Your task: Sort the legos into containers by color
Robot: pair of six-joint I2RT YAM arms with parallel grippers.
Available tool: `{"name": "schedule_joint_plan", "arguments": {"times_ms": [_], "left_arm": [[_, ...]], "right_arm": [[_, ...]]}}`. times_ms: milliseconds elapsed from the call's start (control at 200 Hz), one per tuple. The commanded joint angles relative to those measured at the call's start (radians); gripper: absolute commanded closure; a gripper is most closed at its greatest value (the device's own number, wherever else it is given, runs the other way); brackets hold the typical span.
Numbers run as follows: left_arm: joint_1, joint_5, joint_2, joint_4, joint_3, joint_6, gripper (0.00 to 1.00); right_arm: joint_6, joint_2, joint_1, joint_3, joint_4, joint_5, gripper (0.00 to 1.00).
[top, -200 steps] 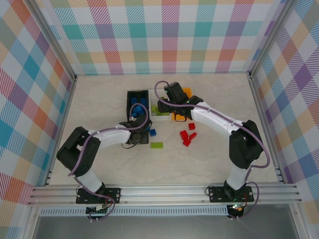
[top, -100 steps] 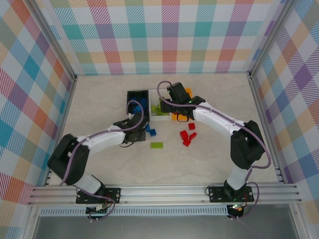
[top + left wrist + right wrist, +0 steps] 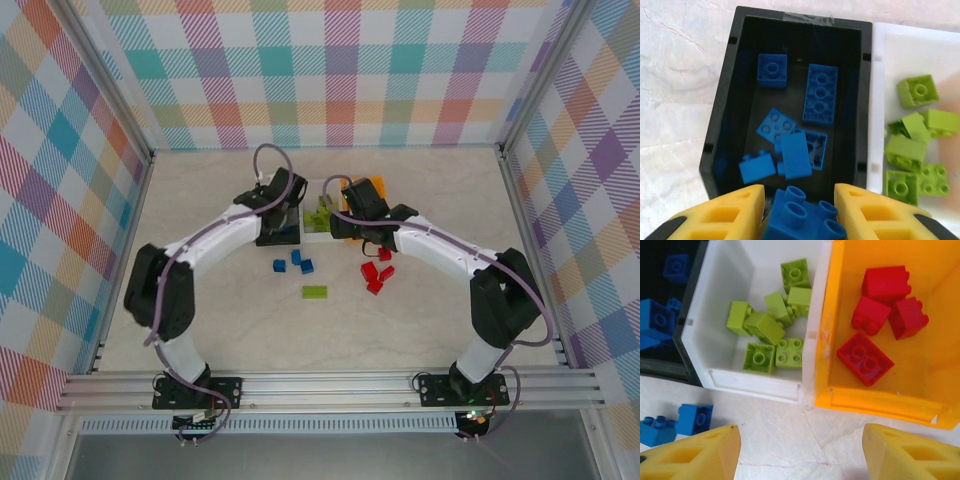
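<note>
Left claw [image 3: 799, 202] is clamped on a blue lego [image 3: 801, 220] above the rim of the black bin [image 3: 720, 125], positioned to release it among the blue pieces [image 3: 820, 95], while right claw [image 3: 800, 450] stands open and empty over the table [image 3: 770, 415].

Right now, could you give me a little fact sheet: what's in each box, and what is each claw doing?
black bin: blue blocks
white bin: lime green blocks
orange bin: four red blocks
left gripper: shut on a blue block, over the black bin
right gripper: open, empty
loose on table: three blue legos, one green lego, four red legos
</note>
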Motion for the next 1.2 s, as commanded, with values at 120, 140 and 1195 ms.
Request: {"name": "schedule_joint_plan", "arguments": {"times_ms": [120,140,1195], "left_arm": [[0.046,-0.099,0.171,-0.148,0.235,0.009,0.67],[0.048,-0.100,0.185,-0.158,0.253,0.007,0.66],[-0.136,0.063,-0.910,-0.087,-0.675,-0.234,0.00]], "right_arm": [[0.023,-0.099,-0.007,-0.073,0.029,-0.010,0.34],[0.024,-0.106,-0.009,-0.082,0.031,-0.010,0.34],[-0.150,0.218,0.178,-0.057,0.092,-0.382,0.26]]}}
